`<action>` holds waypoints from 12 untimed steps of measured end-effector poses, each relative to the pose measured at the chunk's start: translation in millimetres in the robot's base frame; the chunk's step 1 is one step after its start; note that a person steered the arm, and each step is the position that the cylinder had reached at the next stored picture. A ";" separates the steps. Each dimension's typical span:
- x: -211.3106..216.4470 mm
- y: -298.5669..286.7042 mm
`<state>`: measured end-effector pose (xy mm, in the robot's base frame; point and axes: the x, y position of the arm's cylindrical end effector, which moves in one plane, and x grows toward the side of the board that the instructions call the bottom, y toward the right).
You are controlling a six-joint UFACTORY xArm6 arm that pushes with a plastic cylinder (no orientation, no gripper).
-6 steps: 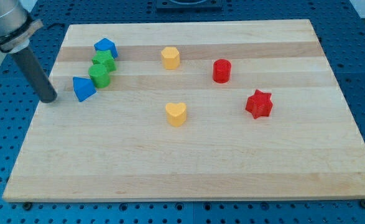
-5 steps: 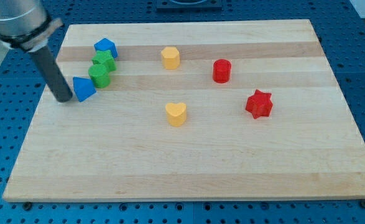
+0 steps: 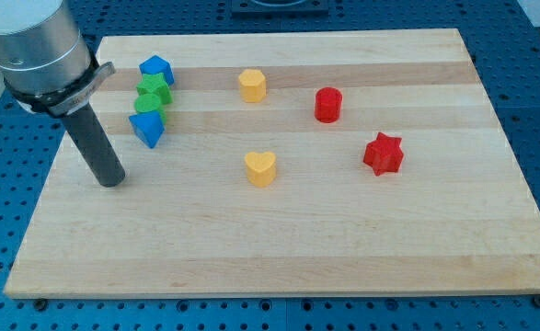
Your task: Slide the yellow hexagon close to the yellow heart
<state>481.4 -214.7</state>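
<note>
My tip point(image 3: 110, 179) — far left of yellow hexagon point(image 3: 252, 85) — near board's left edge.

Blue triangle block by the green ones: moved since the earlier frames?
Yes. The blue triangle block shifted toward the view's right and slightly up, now touching the lower green block. My tip sits below-left of it.

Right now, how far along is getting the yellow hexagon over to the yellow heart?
Nothing looks done: the yellow hexagon sits apart from the yellow heart, toward the view's top. In hand: my tip is at the view's left, below the blue triangular block, touching no block. Left: bring the tip above the hexagon and push it down toward the heart.
</note>
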 end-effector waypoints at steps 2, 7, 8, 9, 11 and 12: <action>0.1 18.2; -77.8 110.6; -106.4 112.6; -136.8 112.6; -183.3 126.9; -204.2 164.7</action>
<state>277.2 -50.1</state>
